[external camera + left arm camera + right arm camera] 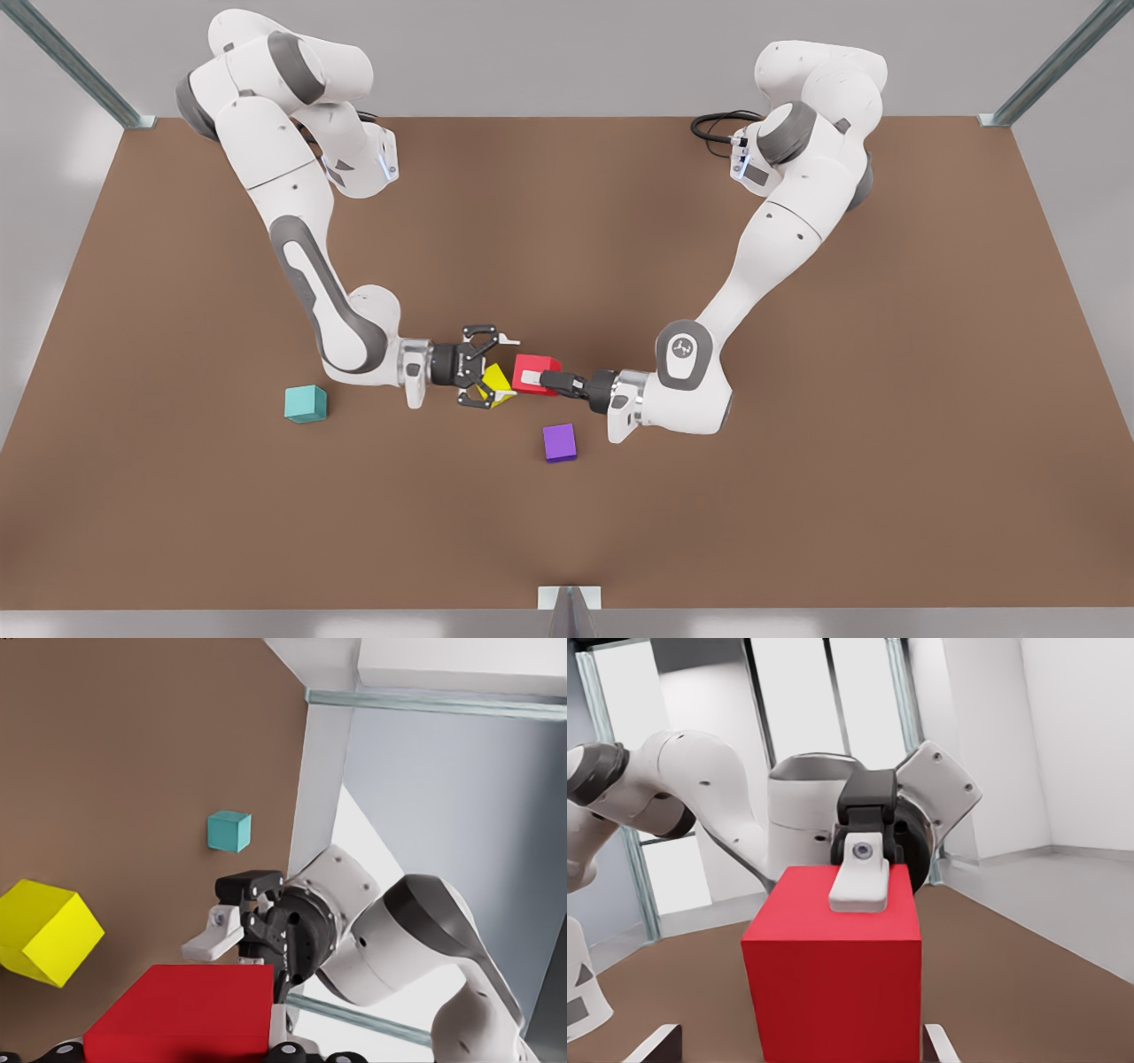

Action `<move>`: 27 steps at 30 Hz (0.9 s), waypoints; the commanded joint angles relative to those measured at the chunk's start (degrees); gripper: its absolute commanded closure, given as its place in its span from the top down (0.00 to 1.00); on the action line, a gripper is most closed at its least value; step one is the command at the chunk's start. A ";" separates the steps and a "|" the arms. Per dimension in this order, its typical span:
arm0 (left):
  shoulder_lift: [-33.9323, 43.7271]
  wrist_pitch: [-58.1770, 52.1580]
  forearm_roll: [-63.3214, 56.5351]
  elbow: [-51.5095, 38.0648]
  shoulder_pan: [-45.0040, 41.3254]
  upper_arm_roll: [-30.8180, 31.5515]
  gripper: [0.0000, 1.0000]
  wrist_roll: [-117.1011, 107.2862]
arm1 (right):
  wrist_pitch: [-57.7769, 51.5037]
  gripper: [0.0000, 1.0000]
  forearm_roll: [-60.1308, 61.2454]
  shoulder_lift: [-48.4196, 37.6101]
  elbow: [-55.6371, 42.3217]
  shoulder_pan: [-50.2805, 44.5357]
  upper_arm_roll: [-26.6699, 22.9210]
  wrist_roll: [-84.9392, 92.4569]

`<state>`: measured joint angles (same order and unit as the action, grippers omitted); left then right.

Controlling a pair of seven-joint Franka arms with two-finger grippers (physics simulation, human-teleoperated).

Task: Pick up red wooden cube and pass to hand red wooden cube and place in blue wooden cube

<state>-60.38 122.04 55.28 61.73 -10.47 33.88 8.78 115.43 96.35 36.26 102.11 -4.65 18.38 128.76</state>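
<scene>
We're mid-handover, centre of the front view. L gripper (532, 379), the slim one reaching in from the frame's right, is clamping the red cube (540, 365) and holding it off the table (797, 496). In the R wrist view one of its pads (859, 881) is lying flat on the cube's top face. The claw (498, 365), on the R arm coming from frame left, is facing it w/ fingers spread wide, gripping nothing. Its tips are sitting at both lower corners of the R wrist view, either side of the cube w/o touching.

A yellow cube (494, 379) is showing between the claw fingers in the front view. It's prob. lying on the table below them, not in the grasp, but we can't tell the height gap for sure.

Blue cube (306, 403) is waiting lower left of the front view, well apart. A purple cube (559, 442) is lying just below centre.

To do this step well, we're thinking:
- push the claw fwd so its pads are covering the cube's free faces, not just the near edge
- keep clear of L's pads & the yellow cube
- close the claw fully before L lets go
- L then backs straight out, no twisting
</scene>
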 commanded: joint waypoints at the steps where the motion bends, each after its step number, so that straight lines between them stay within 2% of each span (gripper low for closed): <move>1: 0.00 0.66 0.35 -0.03 -0.17 0.05 0.69 2.29 | 0.15 1.00 0.50 0.30 -0.42 0.00 0.08 7.65; 20: 0.00 2.24 0.35 -0.03 -1.13 0.05 0.69 2.12 | 4.10 1.00 2.52 3.81 -5.25 -3.08 1.04 6.42; 21: 0.00 2.24 0.35 -0.03 -1.13 0.05 0.69 2.12 | 4.63 0.98 2.52 4.08 -5.61 -3.08 1.31 6.42; 22: 0.00 2.24 0.35 0.06 -1.13 0.05 0.69 2.12 | 4.81 0.85 2.61 4.08 -5.61 -3.08 1.40 6.42; 23: 0.00 2.24 0.35 -0.03 -1.13 0.13 0.69 2.12 | 4.81 0.65 2.61 4.16 -5.61 -3.08 1.40 6.42; 26: 0.00 2.24 0.35 0.06 -1.13 0.13 0.69 2.12 | 4.81 0.61 2.61 4.25 -5.61 -2.99 1.40 5.71; 27: 0.00 2.24 0.35 0.06 -1.13 0.13 0.87 2.21 | 4.81 0.61 2.70 4.25 -5.70 -2.99 1.48 5.63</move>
<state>-60.49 124.19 55.49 61.81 -11.59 33.95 9.84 119.68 98.64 40.56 96.49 -7.63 19.79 133.62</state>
